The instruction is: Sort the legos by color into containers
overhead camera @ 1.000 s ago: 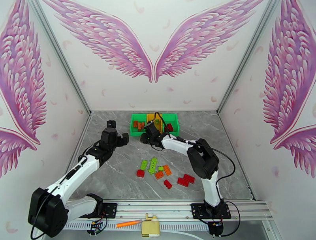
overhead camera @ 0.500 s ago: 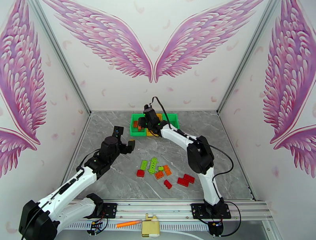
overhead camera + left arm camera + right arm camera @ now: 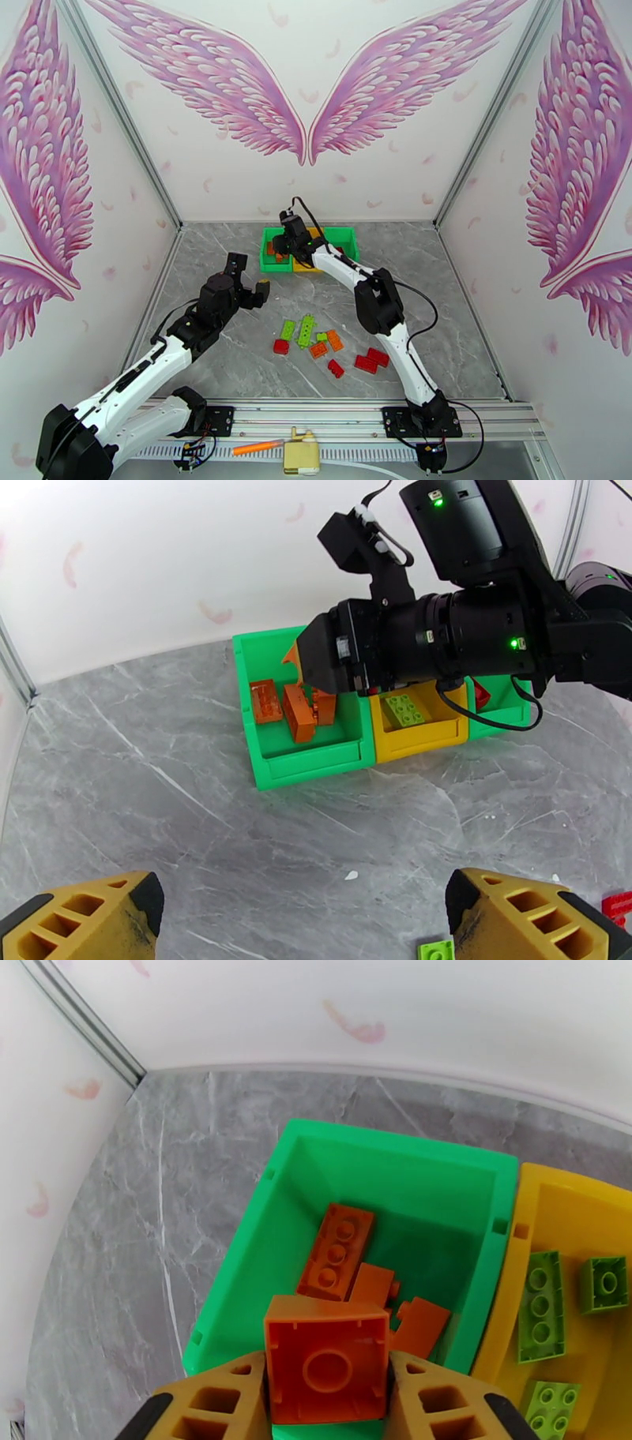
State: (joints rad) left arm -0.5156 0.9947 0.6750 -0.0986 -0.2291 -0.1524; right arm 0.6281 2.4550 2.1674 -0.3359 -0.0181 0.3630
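Right gripper (image 3: 326, 1404): fingers (image 3: 209, 1406) clamped on a square orange brick (image 3: 326, 1369), hollow underside facing the camera, hanging over the near end of the left green bin (image 3: 379, 1145). Other orange bricks (image 3: 336, 1250) lie inside it. Light green bricks (image 3: 539, 1295) sit in the yellow bin (image 3: 553, 1205) just to its right. Left gripper (image 3: 308, 922), fingers spread wide with nothing between them, hovers over the table (image 3: 158, 796) on the near side of the bins. Loose bricks (image 3: 328, 343), red, orange and green, lie scattered mid-table.

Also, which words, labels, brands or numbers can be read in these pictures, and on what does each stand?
No readable text.
The legos and the containers bear no print; any marks on the studs are too small to read.
The walls show pink wings, no words.
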